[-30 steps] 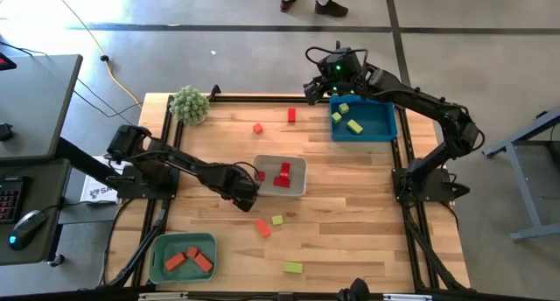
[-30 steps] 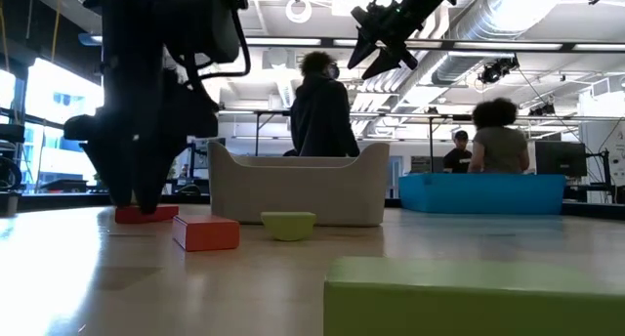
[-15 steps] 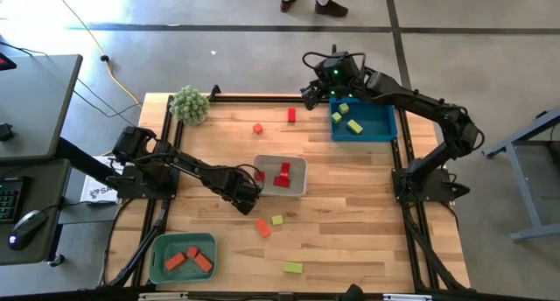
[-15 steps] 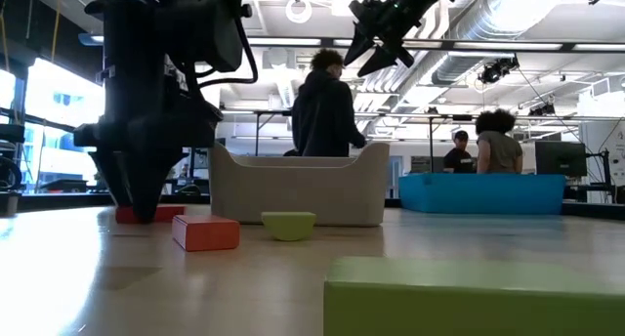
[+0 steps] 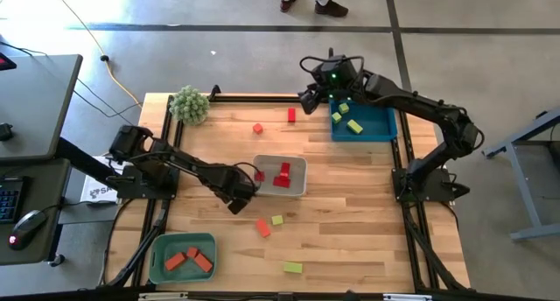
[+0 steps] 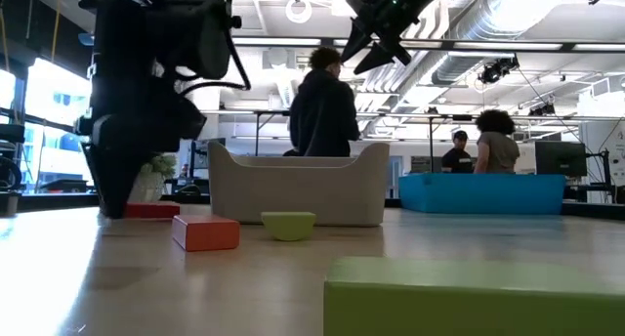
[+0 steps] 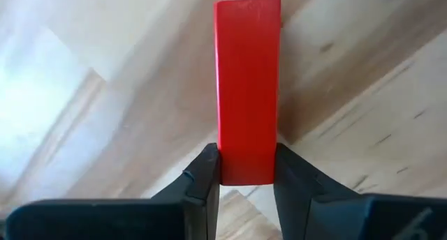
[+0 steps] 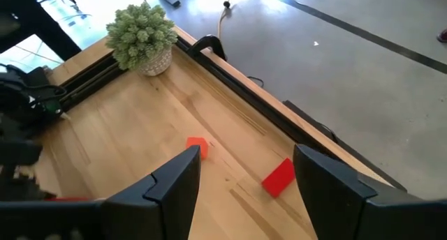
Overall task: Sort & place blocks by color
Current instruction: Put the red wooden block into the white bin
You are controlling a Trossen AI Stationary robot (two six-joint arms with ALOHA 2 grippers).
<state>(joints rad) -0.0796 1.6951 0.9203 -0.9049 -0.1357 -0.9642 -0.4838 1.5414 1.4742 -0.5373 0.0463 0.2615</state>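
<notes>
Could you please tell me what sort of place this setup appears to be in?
Probably a robotics lab or open workshop: exposed silver ceiling ducts, people seated at distant desks, a bare grey concrete floor, and a light wooden worktable with two dark arms.

Bright ceiling light; low view backlit, arms silhouetted, the near yellow-green block (image 6: 474,297) blurred.

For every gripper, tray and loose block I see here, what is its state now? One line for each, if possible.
Left gripper: shut on a long red block.
Right gripper: open, empty, raised beside the blue tray.
Blue tray: holds yellow-green blocks.
Grey tray: holds red blocks.
Green tray: holds orange-red blocks.
Two small red blocks: loose on the wooden table.
</notes>
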